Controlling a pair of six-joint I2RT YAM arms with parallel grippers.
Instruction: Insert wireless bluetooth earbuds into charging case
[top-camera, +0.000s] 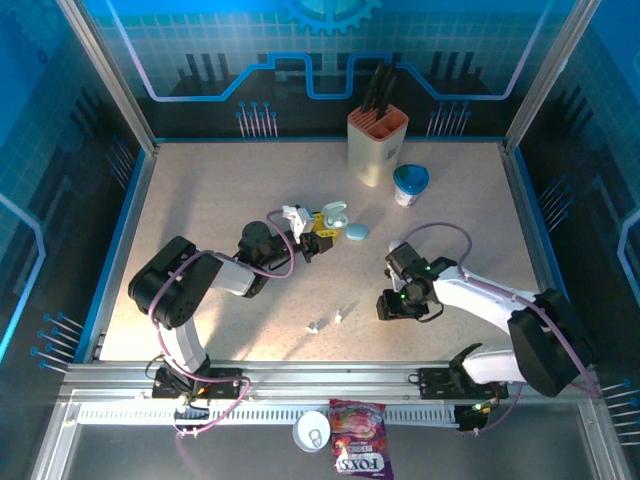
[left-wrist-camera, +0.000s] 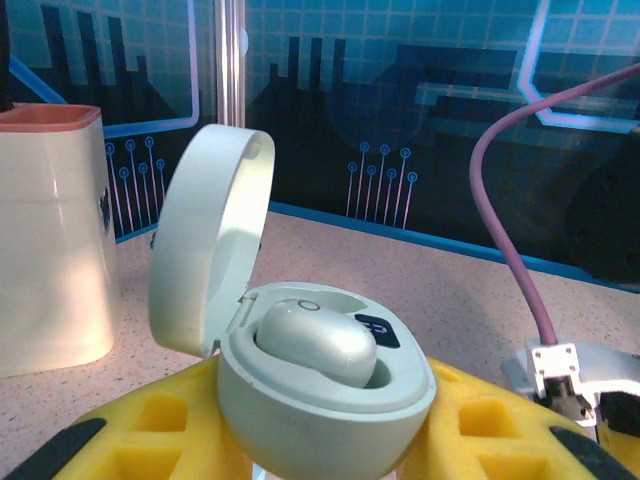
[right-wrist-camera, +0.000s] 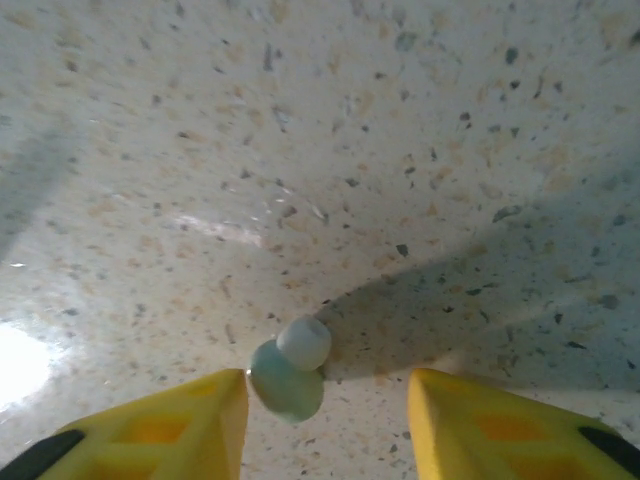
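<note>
The one word that reads clearly is the brand "FOXS", in white capitals on a purple sweets packet (top-camera: 357, 448). It lies beyond the counter's near edge, well in front of both pairs of jaws and roughly midway between them. The charging case (left-wrist-camera: 325, 400) sitting between the left jaws carries a small dark panel (left-wrist-camera: 377, 328) with a pale mark, too blurred to read. A dark mark on the cream knife block (left-wrist-camera: 50, 250), behind and to the right of those jaws, is likewise illegible.

Open charging case (left-wrist-camera: 300, 410) (lid up) cradles one pale earbud (left-wrist-camera: 318, 342).
</note>
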